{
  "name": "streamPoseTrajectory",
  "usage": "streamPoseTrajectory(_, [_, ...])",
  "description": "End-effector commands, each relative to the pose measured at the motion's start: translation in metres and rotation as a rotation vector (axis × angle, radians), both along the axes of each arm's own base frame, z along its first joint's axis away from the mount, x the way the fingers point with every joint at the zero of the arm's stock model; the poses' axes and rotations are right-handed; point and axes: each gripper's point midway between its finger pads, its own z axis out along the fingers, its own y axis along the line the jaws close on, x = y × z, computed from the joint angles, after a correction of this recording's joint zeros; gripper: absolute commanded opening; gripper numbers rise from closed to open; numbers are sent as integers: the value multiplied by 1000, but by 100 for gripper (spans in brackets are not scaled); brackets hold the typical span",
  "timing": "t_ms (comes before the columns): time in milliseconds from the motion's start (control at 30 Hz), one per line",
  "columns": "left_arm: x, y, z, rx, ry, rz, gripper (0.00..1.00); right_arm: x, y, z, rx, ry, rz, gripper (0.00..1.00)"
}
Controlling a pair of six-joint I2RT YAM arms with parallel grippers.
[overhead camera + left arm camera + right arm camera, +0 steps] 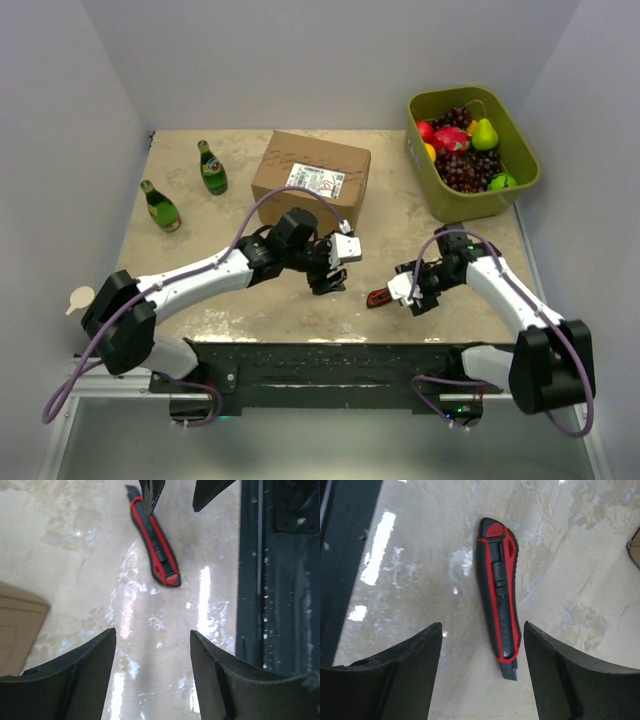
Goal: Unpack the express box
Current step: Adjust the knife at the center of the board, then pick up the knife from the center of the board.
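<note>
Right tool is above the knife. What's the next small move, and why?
Probably lower the right tool and close on the knife: the tool is open astride the handle, the knife lies free on the table, and the box is closed.

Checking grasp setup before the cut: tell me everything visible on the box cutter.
The box cutter is a slim red-and-black knife, plastic by its look, with a ribbed black slider track along its middle. It lies flat on the table, between the open fingers of the right claw, which is not closed on it. Whether any blade is out cannot be told.
</note>
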Motion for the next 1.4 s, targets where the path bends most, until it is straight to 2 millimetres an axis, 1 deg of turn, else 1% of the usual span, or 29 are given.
streamPoseTrajectory(0, [20, 20, -3, 105, -188, 96, 67, 37, 9, -3, -58, -64, -5, 67])
streamPoseTrajectory(67, [23, 25, -3, 123, -222, 96, 68, 46, 11, -9, -73, -36, -10, 67])
streamPoseTrajectory(133, [21, 26, 5, 101, -247, 82, 68, 53, 10, -12, -104, -20, -20, 68])
streamPoseTrajectory(167, [21, 26, 10, 90, -257, 83, 68, 53, 9, -22, -129, 13, -19, 67])
streamPoseTrajectory(233, [20, 26, 19, 66, -278, 87, 67, 60, 6, -26, -159, 27, -45, 66])
streamPoseTrajectory(267, [20, 26, 22, 56, -288, 89, 68, 60, 4, -35, -180, 62, -44, 65])
streamPoseTrajectory(300, [19, 28, 25, 52, -305, 97, 68, 56, 2, -38, -198, 90, -37, 63])
streamPoseTrajectory(333, [19, 27, 30, 36, -330, 94, 67, 58, 0, -38, -220, 96, -34, 61])
streamPoseTrajectory(433, [18, 27, 37, 7, -392, 87, 68, 45, -8, -47, -274, 173, 6, 60])
streamPoseTrajectory(500, [13, 26, 37, -3, -429, 68, 69, 44, -11, -50, -295, 165, 12, 55])
streamPoseTrajectory(533, [9, 20, 41, -18, -479, 38, 69, 40, -12, -54, -305, 170, 17, 52])
streamPoseTrajectory(567, [6, 18, 40, -23, -505, 21, 69, 40, -12, -55, -314, 167, 18, 40])
streamPoseTrajectory(600, [1, 19, 28, -7, -522, -1, 70, 37, -11, -56, -317, 188, 4, 33])
streamPoseTrajectory(633, [-2, 9, 35, -44, -589, -33, 70, 40, -8, -55, -313, 210, -1, 26])
streamPoseTrajectory(667, [-4, 5, 29, -41, -604, -52, 71, 40, -6, -52, -306, 239, -13, 18])
streamPoseTrajectory(700, [-7, 2, 22, -36, -628, -87, 71, 30, 0, -45, -278, 323, -49, 15])
streamPoseTrajectory(733, [-9, -5, 25, -63, -656, -104, 72, 44, 8, -35, -255, 337, -74, 13])
streamPoseTrajectory(767, [-10, -9, 24, -67, -667, -118, 75, 45, 12, -28, -244, 370, -93, 11])
streamPoseTrajectory(800, [-10, -14, 17, -56, -686, -143, 90, 33, 16, -19, -233, 461, -95, 9])
streamPoseTrajectory(833, [-9, -20, 20, -72, -708, -154, 99, 44, 22, -5, -211, 452, -97, 9])
streamPoseTrajectory(867, [-9, -24, 15, -66, -715, -172, 100, 42, 23, -4, -212, 495, -98, 9])
streamPoseTrajectory(900, [-11, -27, 15, -74, -735, -198, 100, 31, 23, 3, -223, 567, -94, 9])
streamPoseTrajectory(933, [-9, -31, 19, -94, -756, -199, 100, 38, 32, 16, -186, 584, -99, 9])
streamPoseTrajectory(967, [-9, -34, 16, -92, -760, -210, 100, 26, 31, 18, -205, 701, -109, 8])
streamPoseTrajectory(1000, [-9, -36, 16, -90, -777, -211, 99, 26, 34, 21, -200, 727, -115, 8])
streamPoseTrajectory(1033, [-5, -39, 22, -107, -801, -193, 100, 30, 39, 24, -184, 746, -151, 8])
streamPoseTrajectory(1233, [4, -50, 27, -118, -876, -181, 99, 24, 43, 32, -164, 768, -186, 8])
streamPoseTrajectory(1300, [6, -56, 22, -107, -883, -202, 99, 22, 47, 34, -145, 779, -192, 8])
streamPoseTrajectory(1367, [6, -59, 10, -80, -871, -232, 100, 22, 50, 37, -129, 792, -204, 8])
